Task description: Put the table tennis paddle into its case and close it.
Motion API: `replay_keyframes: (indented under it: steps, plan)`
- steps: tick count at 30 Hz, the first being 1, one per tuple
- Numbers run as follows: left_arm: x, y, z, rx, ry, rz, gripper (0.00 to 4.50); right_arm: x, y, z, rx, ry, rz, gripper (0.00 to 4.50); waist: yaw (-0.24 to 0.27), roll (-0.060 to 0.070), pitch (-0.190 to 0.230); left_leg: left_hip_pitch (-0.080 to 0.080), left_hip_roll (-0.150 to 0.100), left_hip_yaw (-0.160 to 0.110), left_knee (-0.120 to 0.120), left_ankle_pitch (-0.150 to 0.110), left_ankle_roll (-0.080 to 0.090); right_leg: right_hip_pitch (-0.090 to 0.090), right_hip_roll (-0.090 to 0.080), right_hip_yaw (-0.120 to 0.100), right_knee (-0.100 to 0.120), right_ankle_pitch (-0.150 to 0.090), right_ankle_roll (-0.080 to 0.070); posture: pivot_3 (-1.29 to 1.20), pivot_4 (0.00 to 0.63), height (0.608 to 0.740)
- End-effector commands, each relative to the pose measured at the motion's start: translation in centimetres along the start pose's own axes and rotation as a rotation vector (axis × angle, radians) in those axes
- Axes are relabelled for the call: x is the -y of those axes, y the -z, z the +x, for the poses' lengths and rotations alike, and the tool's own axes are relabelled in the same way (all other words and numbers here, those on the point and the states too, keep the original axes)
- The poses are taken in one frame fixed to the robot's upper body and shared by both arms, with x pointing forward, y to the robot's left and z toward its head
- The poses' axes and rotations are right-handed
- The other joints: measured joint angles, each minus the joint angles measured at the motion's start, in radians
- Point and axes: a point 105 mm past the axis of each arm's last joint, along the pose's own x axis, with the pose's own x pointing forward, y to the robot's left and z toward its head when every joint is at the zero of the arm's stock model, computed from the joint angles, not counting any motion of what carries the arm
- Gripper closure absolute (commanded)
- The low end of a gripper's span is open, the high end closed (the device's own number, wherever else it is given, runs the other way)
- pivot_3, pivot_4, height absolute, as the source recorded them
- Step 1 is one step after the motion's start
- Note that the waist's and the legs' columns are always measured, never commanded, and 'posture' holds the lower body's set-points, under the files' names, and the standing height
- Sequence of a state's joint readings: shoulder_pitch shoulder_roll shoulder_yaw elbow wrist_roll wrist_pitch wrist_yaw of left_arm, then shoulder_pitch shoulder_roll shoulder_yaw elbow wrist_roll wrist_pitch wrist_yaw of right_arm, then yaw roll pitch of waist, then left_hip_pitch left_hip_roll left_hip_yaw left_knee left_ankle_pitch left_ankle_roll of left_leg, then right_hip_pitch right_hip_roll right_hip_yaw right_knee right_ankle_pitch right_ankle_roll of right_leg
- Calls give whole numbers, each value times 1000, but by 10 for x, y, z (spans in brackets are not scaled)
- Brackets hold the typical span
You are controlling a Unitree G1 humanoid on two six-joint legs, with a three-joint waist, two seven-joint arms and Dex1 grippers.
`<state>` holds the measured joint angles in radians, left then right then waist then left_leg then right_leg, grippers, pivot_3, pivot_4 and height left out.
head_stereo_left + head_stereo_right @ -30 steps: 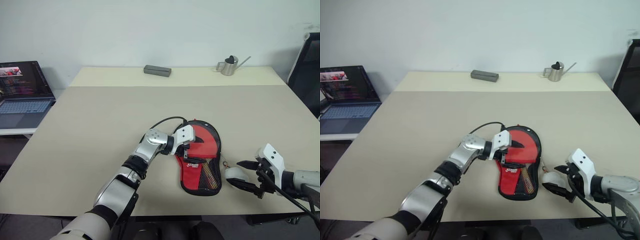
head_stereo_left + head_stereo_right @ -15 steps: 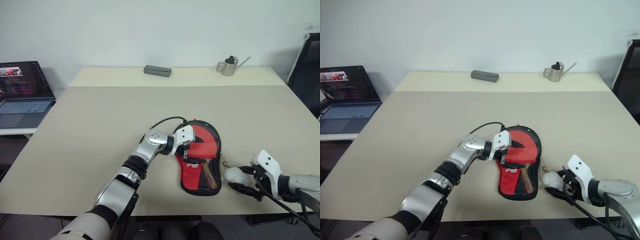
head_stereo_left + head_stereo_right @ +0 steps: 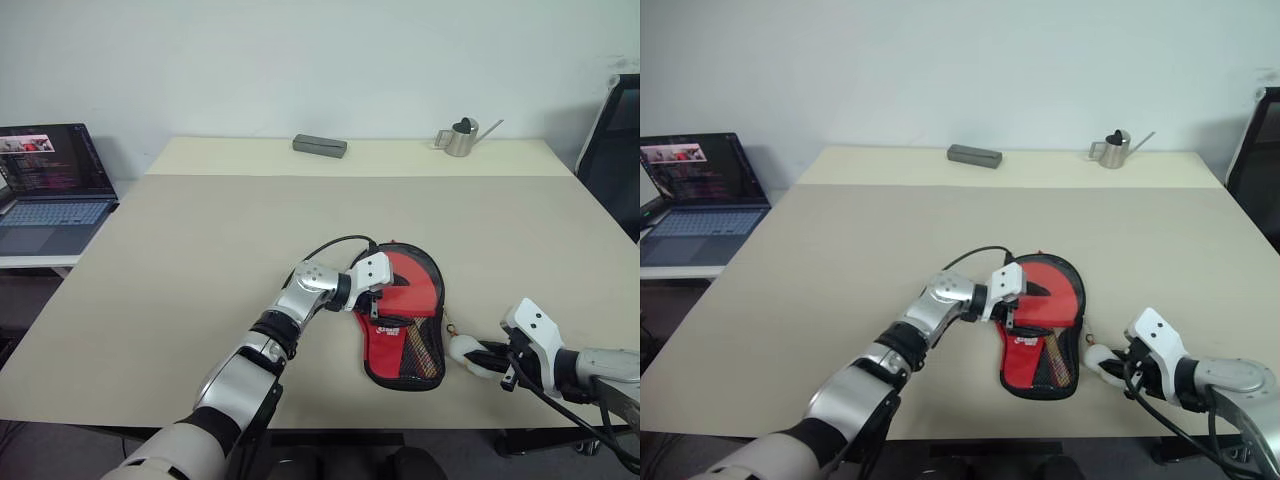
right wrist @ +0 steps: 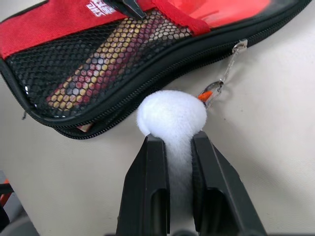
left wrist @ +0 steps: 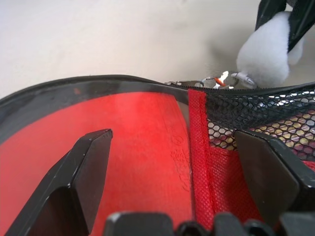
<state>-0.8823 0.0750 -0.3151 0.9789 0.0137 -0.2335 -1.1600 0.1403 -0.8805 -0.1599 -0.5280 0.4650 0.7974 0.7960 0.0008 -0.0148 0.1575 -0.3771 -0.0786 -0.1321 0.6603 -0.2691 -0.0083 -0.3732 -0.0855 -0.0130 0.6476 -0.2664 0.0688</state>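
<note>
Near the front edge of the table, the case is lying flat with its red front and black mesh pocket facing up. The table tennis paddle is sitting inside it: its red face is showing through the clear window of the round end, and its striped handle is showing through the mesh in the right wrist view. The zipper is running along the case's right edge, and a short chain is leading from it to the white plush charm, which is lying on the table just beside the case.

The right gripper is clenching that charm, its two black fingers pressing the plush from both sides. The left gripper is hanging over the case's round end with its fingers spread wide, one over the paddle's red face and the other over the mesh pocket, grasping nothing.

Farther back on the table, a grey rectangular box and a small metal watering can are standing well apart. An open laptop is sitting on a lower surface off the table's left side.
</note>
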Motion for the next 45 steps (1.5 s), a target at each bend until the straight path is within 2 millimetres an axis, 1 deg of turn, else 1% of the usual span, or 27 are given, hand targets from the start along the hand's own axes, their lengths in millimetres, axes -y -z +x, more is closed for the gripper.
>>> replay_keyframes:
  steps: [1, 5, 12, 16, 19, 23, 28, 32, 37, 42, 45]
  plan:
    - [31, 42, 5, -113, 106, -125, 231, 0, -13, -8, 37, 19, -28, 4330, 0, -1, -1, 0, 0, 0, 0, 0, 0, 0, 0, 0, 0, 0, 0, 0, 150, 740]
    - [34, 48, 4, -113, 116, -157, 231, -2, -16, -12, 40, 20, -21, 4331, 1, -2, -4, 0, 0, 0, 0, 0, 0, 0, 0, 0, 0, 2, -3, 0, 150, 740]
    - [28, 49, 5, -102, 63, -173, 231, 2, -21, -16, 43, 34, -28, 4331, 2, -2, -8, 1, 0, 0, 0, -1, 1, 1, 0, 0, -1, 0, -1, 0, 150, 740]
    - [34, 54, 7, -115, 78, -168, 231, -5, -14, -17, 9, -8, -26, 4331, 5, -3, -10, 3, 0, 0, 0, -1, 1, 3, 0, 0, -1, -1, 2, 0, 150, 740]
    - [37, 56, 9, -124, 86, -164, 231, -12, -9, -23, -25, -57, -29, 4331, 9, -4, -11, 3, 0, 0, 0, -2, 2, 4, 0, 0, -1, -1, 2, 0, 150, 740]
    - [39, 56, 11, -125, 96, -159, 231, -15, -4, -31, -66, -91, -44, 4331, 11, -5, -12, 3, 0, 1, 0, -2, 3, 4, 0, 1, -2, -2, 3, 0, 150, 740]
    - [40, 55, 13, -124, 102, -158, 231, -20, -1, -37, -92, -124, -59, 4331, 21, -6, -12, 3, 0, 0, 0, -3, 3, 4, 0, 0, -2, -2, 3, 0, 150, 740]
    - [43, 54, 17, -122, 111, -156, 231, -36, 3, -40, -121, -195, -74, 4331, 25, -7, -12, 2, 0, 0, 0, -4, 3, 4, 0, 0, -3, -3, 4, 0, 150, 740]
    - [43, 52, 20, -117, 117, -156, 231, -60, 9, -43, -152, -298, -84, 4331, 27, -8, -13, 2, -1, 0, 0, -5, 4, 4, -1, 0, -4, -4, 6, 0, 150, 740]
    - [43, 50, 22, -115, 121, -152, 231, -80, 8, -48, -172, -390, -106, 4331, 27, -8, -13, 2, -1, 1, 0, -5, 4, 5, -1, 0, -4, -4, 6, 0, 150, 740]
    - [43, 49, 22, -114, 121, -150, 231, -89, 8, -52, -179, -424, -115, 4331, 28, -9, -13, 2, -1, 0, 0, -6, 4, 5, -1, 0, -4, -4, 6, 0, 150, 740]
